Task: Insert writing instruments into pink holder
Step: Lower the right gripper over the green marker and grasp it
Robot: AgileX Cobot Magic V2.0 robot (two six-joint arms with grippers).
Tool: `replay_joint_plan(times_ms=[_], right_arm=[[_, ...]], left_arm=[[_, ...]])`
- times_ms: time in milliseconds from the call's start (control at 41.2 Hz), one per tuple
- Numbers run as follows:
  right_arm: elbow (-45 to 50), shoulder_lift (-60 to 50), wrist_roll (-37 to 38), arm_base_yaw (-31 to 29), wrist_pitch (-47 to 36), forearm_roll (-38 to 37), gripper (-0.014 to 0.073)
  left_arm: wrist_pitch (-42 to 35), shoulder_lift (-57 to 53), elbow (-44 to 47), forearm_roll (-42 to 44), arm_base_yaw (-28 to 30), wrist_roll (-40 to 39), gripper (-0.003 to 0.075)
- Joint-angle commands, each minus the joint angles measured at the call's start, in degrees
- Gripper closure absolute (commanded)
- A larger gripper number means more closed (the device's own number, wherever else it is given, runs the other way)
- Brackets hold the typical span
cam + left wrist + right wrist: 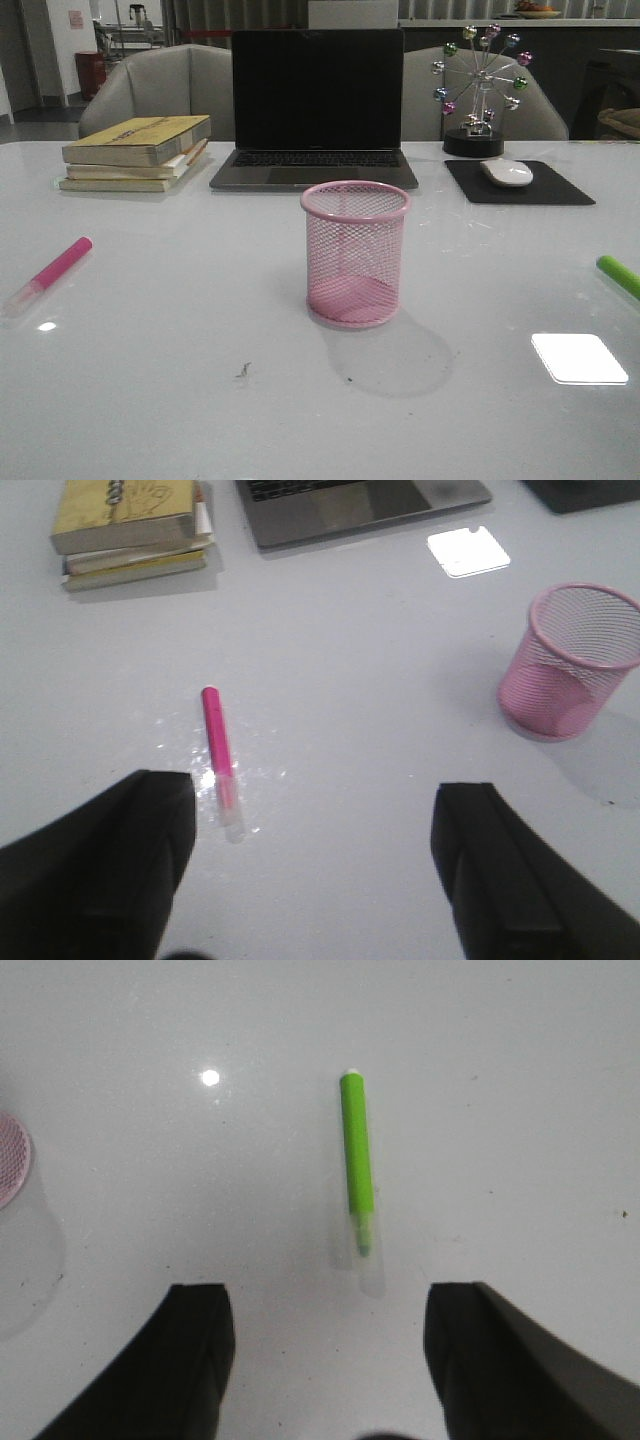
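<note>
Pink wire-mesh cylindrical holder (355, 255) stands upright mid-table, empty, solid pink base down, rolled rim up. It sits in front of the open dark-screen laptop (316, 105), well apart from both markers.

Magenta pink highlighter marker with clear cap (48, 277) lies flat on the white glossy table (200, 400) at the left side, cap end toward the near edge. Lime green highlighter marker (619, 276) lies flat at the far right edge of the front view, only partly in view there.

Left gripper (312, 865): jaws spread wide, hovering above the table, holding nothing. The pink marker lies just beyond the gap, nearer the left-hand finger (110, 865) as seen, not touching. Holder also visible in this wrist view, off to the side.

Right gripper (325, 1360): jaws wide too, nothing held. Green marker, clear cap toward the fingers, lies roughly centred ahead of the gap, untouched. A sliver of the holder's base shows at this view's edge.

Back of table: stack of yellow-covered books (137, 152) left of laptop, white mouse (507, 172) on black mouse pad (560, 190), small ferris-wheel ornament (480, 90) behind it.
</note>
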Motion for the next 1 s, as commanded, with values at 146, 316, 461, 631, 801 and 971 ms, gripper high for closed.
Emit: replay_joint_plan(times_ms=[146,316,461,631,801,971], right_arm=[[-10.80,12.50,-0.63,-0.13,-1.08,-0.05,0.0068],[-19.74,24.19,-0.63,-0.13,1.94,-0.24,0.0074],[-27.95,34.95,-0.63,-1.76,6.93,-1.00,0.0078],[-35.84,43.99,-2.17,-2.89,11.44,-0.70,0.0078],[-40.09,50.05,-2.67,-2.89,12.04,-0.63,0.0078],[-42.29,53.18,-3.23,-2.81,12.16,-0.40,0.0078]], left_arm=[[-5.09,0.09,-1.60,-0.40,-5.82,0.12,0.0171],[-5.09,0.09,-1.60,-0.50,-6.12,0.12,0.0171],[-5.09,0.09,-1.60,-0.50,-6.12,0.12,0.0171],[-5.09,0.09,-1.60,-0.50,-6.12,0.12,0.0171],[-5.09,0.09,-1.60,-0.50,-6.12,0.12,0.0171],[-5.09,0.09,-1.60,-0.50,-6.12,0.12,0.0171]])
